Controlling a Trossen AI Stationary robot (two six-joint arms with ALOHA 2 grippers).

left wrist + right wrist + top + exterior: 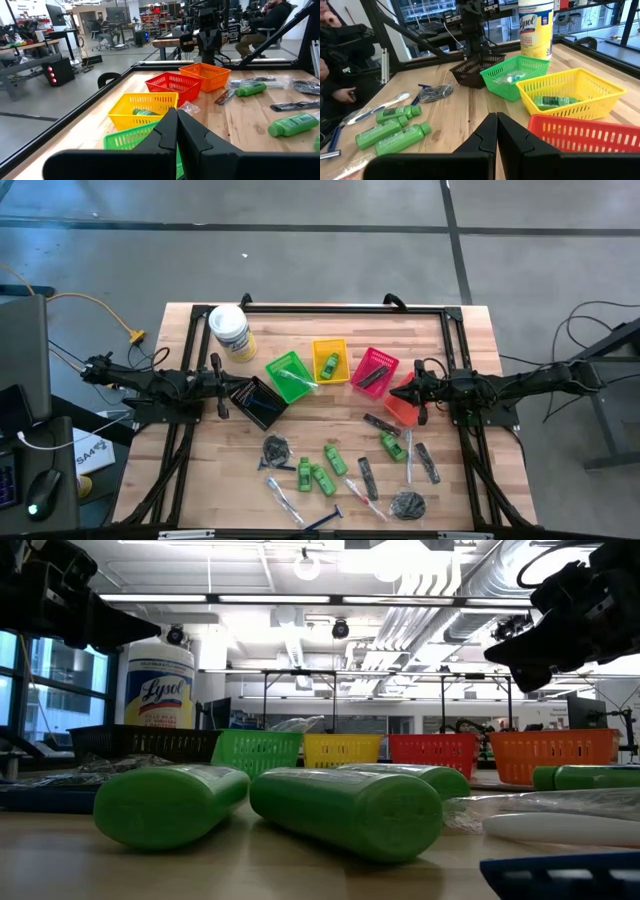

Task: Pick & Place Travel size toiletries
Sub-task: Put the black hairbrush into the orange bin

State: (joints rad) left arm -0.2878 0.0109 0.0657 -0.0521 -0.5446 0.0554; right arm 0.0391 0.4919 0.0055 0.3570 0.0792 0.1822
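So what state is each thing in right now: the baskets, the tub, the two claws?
Left gripper: jaws shut, empty.
Right gripper: jaws shut, empty.
Yellow plastic basket: holds one green bottle.
Red plastic basket: holds a dark item.
White Lysol tub: upright, lid on.

Four green bottles (270, 805) lie on their sides on the tabletop (250, 875). Behind them stand black (140, 743), green (255, 750), yellow (342, 749), red (432, 751) and orange baskets (550, 751) in a row, with a tall wipes tub (160, 690) at the back.
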